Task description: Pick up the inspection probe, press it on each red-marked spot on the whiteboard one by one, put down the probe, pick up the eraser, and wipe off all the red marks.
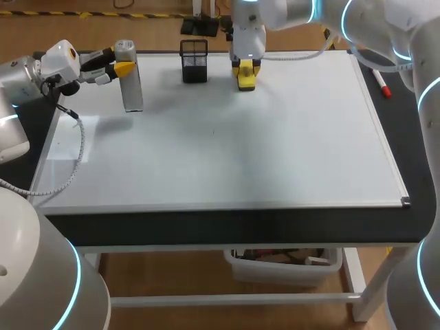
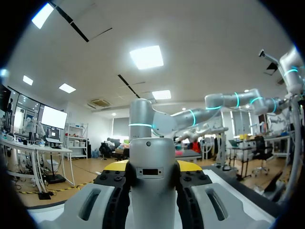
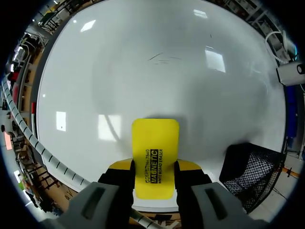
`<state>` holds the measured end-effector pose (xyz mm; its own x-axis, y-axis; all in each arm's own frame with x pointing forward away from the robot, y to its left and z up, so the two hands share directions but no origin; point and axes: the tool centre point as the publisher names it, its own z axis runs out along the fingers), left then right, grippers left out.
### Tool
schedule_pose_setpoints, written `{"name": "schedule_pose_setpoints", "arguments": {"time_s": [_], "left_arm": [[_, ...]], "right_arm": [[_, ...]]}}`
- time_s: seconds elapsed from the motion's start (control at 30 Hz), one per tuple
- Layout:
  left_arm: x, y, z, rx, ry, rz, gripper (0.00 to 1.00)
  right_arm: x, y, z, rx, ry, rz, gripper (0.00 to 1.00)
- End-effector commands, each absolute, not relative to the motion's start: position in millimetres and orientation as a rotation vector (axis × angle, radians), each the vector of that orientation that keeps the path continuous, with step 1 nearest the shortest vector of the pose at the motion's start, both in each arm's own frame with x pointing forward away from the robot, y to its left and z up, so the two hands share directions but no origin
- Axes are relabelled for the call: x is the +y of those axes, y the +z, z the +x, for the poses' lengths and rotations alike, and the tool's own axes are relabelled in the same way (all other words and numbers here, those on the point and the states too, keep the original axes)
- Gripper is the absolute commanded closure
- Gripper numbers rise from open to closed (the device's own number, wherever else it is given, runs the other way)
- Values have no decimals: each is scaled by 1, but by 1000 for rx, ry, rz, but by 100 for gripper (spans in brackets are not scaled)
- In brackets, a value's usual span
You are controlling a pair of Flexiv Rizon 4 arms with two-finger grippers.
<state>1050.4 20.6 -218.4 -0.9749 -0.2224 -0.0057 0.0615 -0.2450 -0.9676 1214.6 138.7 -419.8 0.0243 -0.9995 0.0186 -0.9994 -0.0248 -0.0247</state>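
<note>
Worktop [image 1: 206, 227], black, carries a large white rectangular whiteboard [image 1: 240, 151] that lies flat and covers most of it. The board's surface shows faint grey streaks [image 3: 162, 58] near its middle.

Left arm [image 1: 20, 82] comes in over the worktop's far left corner. Right arm [image 1: 385, 27] comes in from the far right corner and reaches to the middle of the far edge.

Black wire-mesh basket [image 1: 194, 62] stands upright at the board's far edge, between the two pincers.

Left pincer [image 1: 125, 67] is clamped on the upper end of a grey, cylindrical inspection probe [image 1: 130, 82], which hangs roughly upright over the board's far left corner. Whether its lower end touches the board cannot be told.

Right pincer [image 1: 245, 69] points down and grips a yellow rectangular board eraser [image 3: 155, 157] by its two long sides. The eraser is low at the board's far edge, just beside the basket.

White marker pen with a red cap [image 1: 382, 84] lies on the bare worktop strip along the board's right edge, near the far right corner.
</note>
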Motion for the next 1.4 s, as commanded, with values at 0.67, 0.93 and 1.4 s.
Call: {"name": "schedule_pose_setpoints", "arguments": {"time_s": [0.67, 0.93, 1.4], "left_arm": [[20, -217, 1050, 1805, -2335, -198, 100], [20, -217, 1050, 1805, -2335, -198, 100], [20, -217, 1050, 1805, -2335, -198, 100]], "right_arm": [[119, -388, 1241, 2333, 112, -1925, 0], [103, -363, 1247, 2487, 333, -1627, 0], [70, -310, 1247, 2658, 704, -1294, 0]]}}
